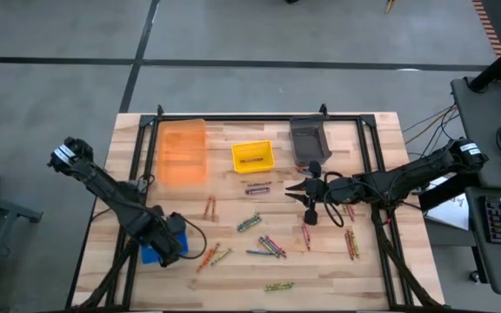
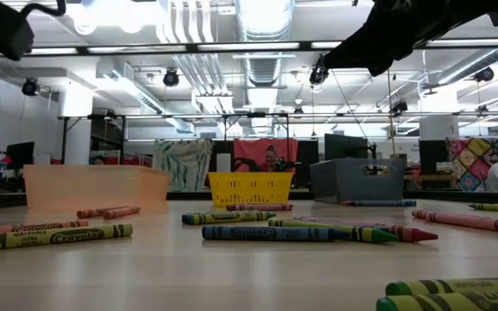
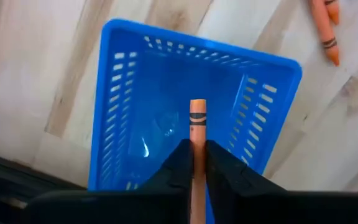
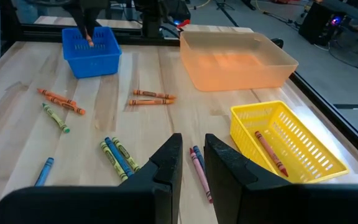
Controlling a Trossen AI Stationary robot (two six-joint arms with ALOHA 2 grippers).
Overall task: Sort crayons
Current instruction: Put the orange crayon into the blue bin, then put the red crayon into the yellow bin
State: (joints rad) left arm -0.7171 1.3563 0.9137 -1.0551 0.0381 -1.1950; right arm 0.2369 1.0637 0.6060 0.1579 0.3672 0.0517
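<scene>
Above the blue bin (image 3: 166,112) at the table's (image 1: 337,278) front-left edge, the left gripper (image 3: 196,155) has its fingers pinched on an orange crayon (image 3: 197,124), the stick's tip poking out over the bin's bare floor. The right gripper (image 4: 191,163) hangs over the middle of the table, near the grey bin (image 1: 309,139), fingers a narrow gap apart with nothing between them.

Loose crayons (image 1: 272,247) lie scattered across the centre and right of the boards: a clump below the yellow bin (image 1: 252,156), a pair of orange ones (image 1: 210,206) just beside the pale orange bin (image 1: 183,151), more near the right edge (image 1: 351,243) and two olive sticks (image 1: 278,285) close to the front edge. One red crayon (image 4: 269,151) lies inside the yellow bin (in the right wrist view).

The widest bare wood runs along the front and between the blue bin and the orange bin. The three other bins line the back edge; a black frame (image 1: 259,117) borders the table.
</scene>
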